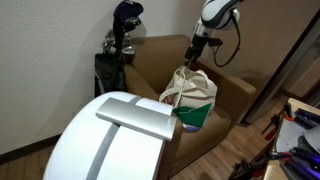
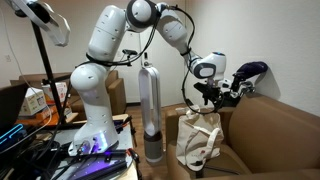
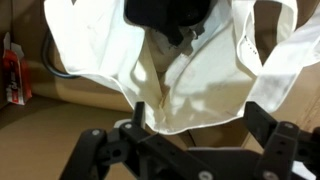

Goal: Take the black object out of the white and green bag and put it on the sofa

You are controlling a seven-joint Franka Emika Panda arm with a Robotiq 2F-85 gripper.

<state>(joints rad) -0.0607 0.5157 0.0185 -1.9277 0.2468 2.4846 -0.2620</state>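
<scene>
The white and green bag (image 1: 190, 92) stands on the seat of the brown sofa (image 1: 150, 65), handles up; it shows in both exterior views (image 2: 200, 140). In the wrist view the bag's white cloth (image 3: 200, 60) fills much of the upper part of the frame, and the black object (image 3: 165, 15) lies in its mouth at the top edge. My gripper (image 1: 193, 55) hangs just above the bag, also seen in an exterior view (image 2: 207, 100). Its two fingers (image 3: 197, 105) are spread apart with nothing between them, still clear of the black object.
A black golf bag (image 1: 120, 45) stands behind the sofa's arm. A large white rounded thing (image 1: 110, 140) is in the foreground. A silver cylinder (image 2: 150, 110) stands beside the sofa (image 2: 265, 130). A red item (image 3: 12, 75) lies at the wrist view's left edge.
</scene>
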